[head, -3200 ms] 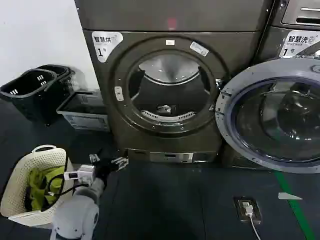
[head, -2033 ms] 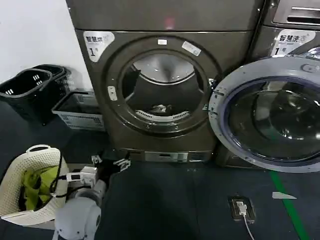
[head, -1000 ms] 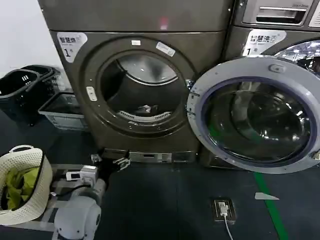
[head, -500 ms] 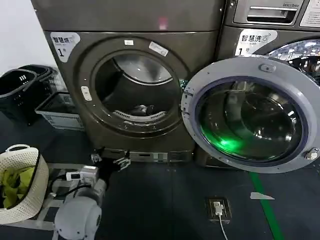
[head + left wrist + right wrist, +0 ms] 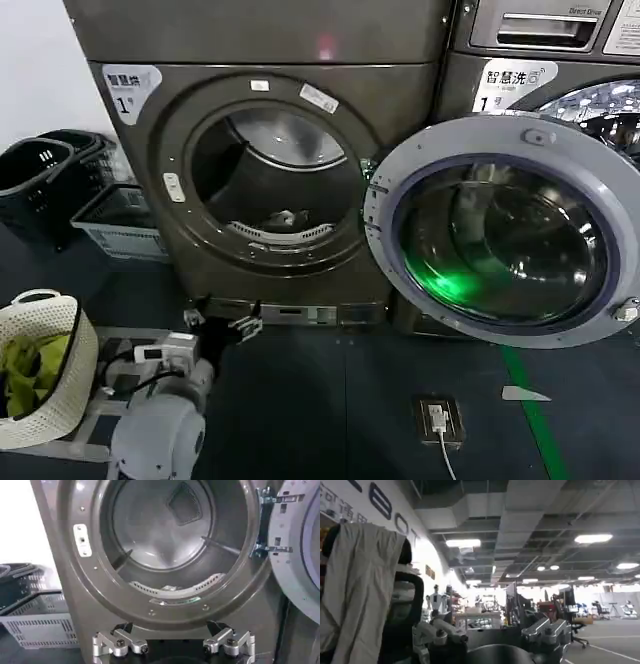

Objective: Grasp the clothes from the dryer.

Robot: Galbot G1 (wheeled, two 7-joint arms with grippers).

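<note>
Clothes (image 5: 284,217) lying low in dryer (image 5: 262,170) drum; left tool (image 5: 218,322) hovering below port, fingers spread, empty.

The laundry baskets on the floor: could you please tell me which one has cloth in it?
The white woven basket beside the left arm, holding yellow-green cloth. The black baskets and grey crate by the wall show none.

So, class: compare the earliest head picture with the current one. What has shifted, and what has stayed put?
The view has swung right: the bronze-grey front-loading dryer and white woven basket slid left. The open left gripper stays low before the dryer, holding nothing. The small grey-and-whitish clothes remain in the drum, door open.
</note>
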